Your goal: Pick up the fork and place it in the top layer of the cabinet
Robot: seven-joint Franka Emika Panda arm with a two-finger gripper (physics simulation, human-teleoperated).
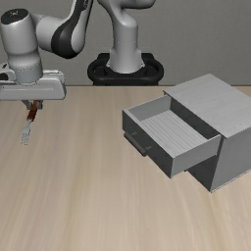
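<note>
The fork hangs at the exterior view's left, its brownish handle up between the fingers and its silver tines pointing down toward the table. My gripper is shut on the handle, directly above the fork. The grey cabinet stands at the exterior view's right. Its top drawer is pulled out toward the left and front, and the tray inside shows nothing in it. A wide stretch of table separates the gripper from the drawer.
The wooden table extends across the front and middle. The robot's black base sits at the back centre. A dark handle sticks out on the drawer's front face.
</note>
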